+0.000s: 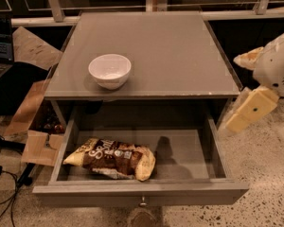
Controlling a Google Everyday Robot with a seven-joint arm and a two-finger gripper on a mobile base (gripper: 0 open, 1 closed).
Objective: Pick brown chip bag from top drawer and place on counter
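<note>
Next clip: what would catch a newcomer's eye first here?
The brown chip bag stands out, lying in the left half of the open top drawer. Above it, a white bowl sits on the counter, left of centre, while the gripper hangs beyond the counter's right edge.
</note>
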